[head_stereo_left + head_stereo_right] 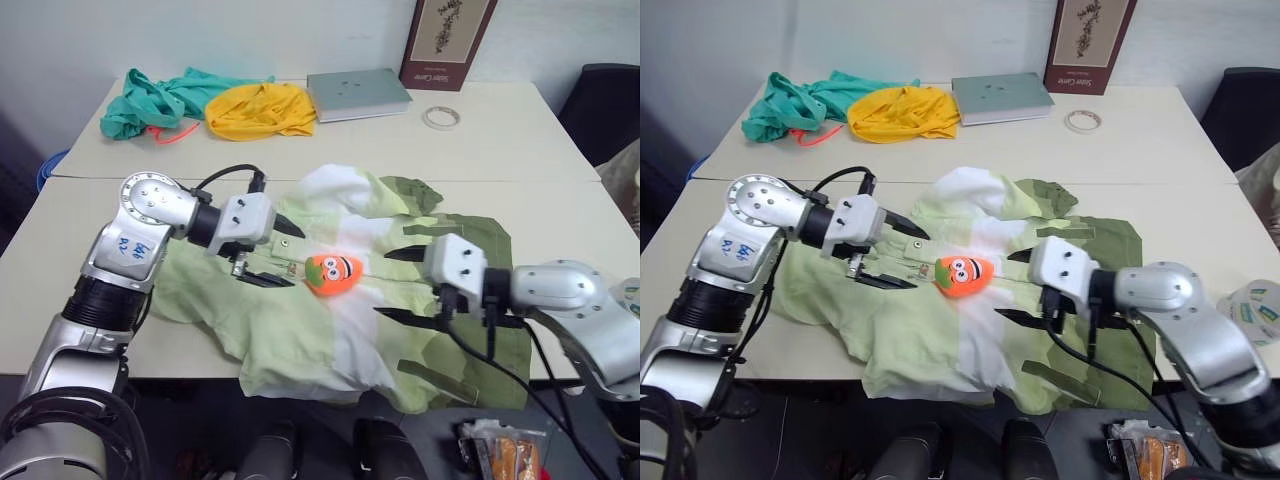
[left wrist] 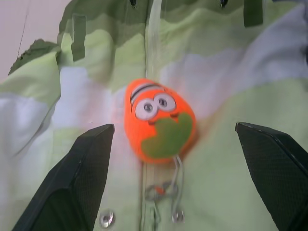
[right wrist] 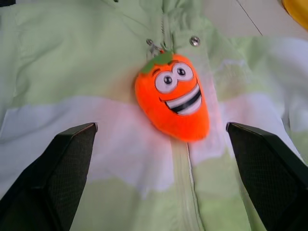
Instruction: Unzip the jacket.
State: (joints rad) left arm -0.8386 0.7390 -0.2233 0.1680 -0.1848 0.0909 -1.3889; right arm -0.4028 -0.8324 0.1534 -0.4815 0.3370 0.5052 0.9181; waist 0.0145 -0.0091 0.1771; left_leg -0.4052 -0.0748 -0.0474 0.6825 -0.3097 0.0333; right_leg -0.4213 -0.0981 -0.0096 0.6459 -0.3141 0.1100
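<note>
Two grippers hang over the jacket [image 1: 330, 320], which lies spread flat on the table [image 1: 520, 140] with its zipper closed; no containers hold anything here. The left gripper [image 1: 272, 252] has its fingers spread wide, gripping nothing; the right gripper [image 1: 400, 285] is likewise wide apart and empty. Between the two, on the jacket's zipper line, rests an orange carrot toy [image 1: 333, 273], hooked by a small ring near the collar snaps; each gripper points toward it, with the toy just beyond the fingertips. Far behind both grippers lie a yellow garment [image 1: 262, 108], a teal garment [image 1: 160, 98], a book [image 1: 357, 93] and a tape roll [image 1: 441, 118].
</note>
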